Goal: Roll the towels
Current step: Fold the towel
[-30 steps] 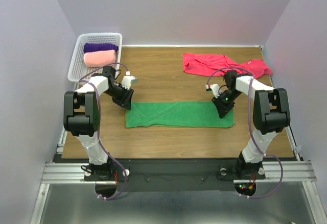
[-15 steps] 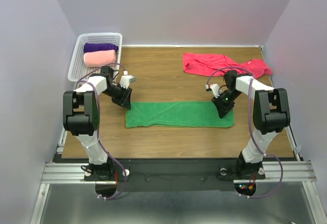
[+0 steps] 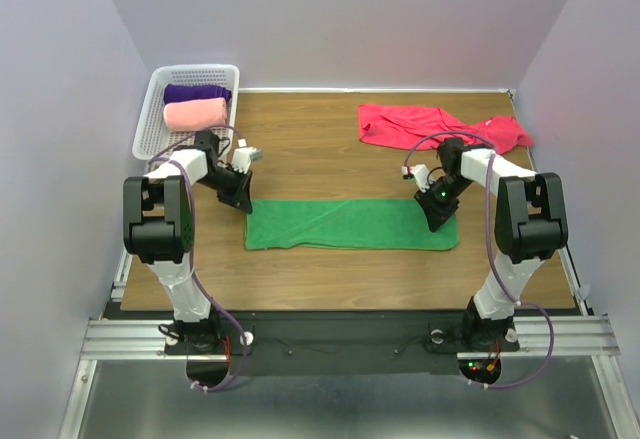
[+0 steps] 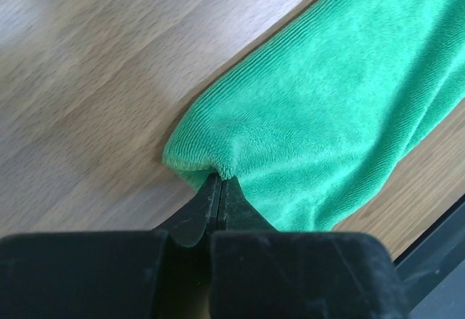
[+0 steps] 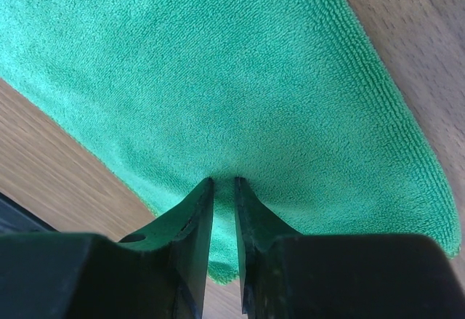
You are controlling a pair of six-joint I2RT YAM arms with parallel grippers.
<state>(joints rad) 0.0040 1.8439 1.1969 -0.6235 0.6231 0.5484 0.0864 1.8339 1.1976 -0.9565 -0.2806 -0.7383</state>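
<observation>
The green towel [image 3: 350,224] lies flat as a long strip across the middle of the table. My left gripper [image 3: 243,202] is shut on its far left corner, and the left wrist view shows the closed jaws [image 4: 220,181] pinching the towel's edge [image 4: 327,115]. My right gripper [image 3: 438,219] sits on the towel's right end. Its jaws [image 5: 224,184] stand a narrow slit apart with the green cloth [image 5: 218,65] lying flat beneath them. The crimson towel [image 3: 440,124] lies crumpled at the far right. The salmon-pink roll [image 3: 195,114] and purple roll [image 3: 197,92] lie in the basket.
The white mesh basket [image 3: 148,129] stands at the far left corner, just behind my left arm. Walls close in the table at the left, right and back. Bare wood shows between the green and crimson towels.
My left gripper has closed on the towel corner. The right arm and the towel's right end have not moved.
</observation>
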